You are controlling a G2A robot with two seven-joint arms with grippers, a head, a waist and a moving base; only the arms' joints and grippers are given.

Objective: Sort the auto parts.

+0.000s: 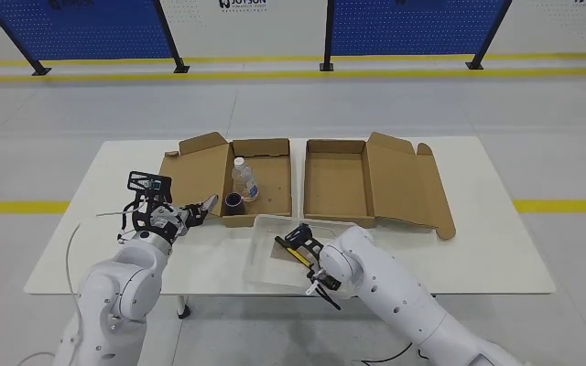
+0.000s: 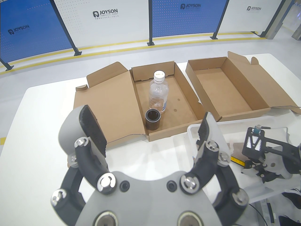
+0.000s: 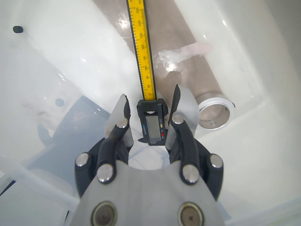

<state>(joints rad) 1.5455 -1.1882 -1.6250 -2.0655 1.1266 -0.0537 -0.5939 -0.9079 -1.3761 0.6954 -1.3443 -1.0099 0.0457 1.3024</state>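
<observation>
Caliper (image 3: 144, 48) within half-open right tool (image 3: 150, 91)

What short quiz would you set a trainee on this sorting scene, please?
1. True or false: the left tool is shut on the black cylinder.
2. What stands next to that cylinder in the left cardboard box? A) a clear bottle B) a wrench C) a mug
3. Fill in: the right tool sits astride the head of the yellow ___ lying in the clear bin.

Key: 1 false, it is open and empty, short of the box; 2 A; 3 caliper.
</observation>
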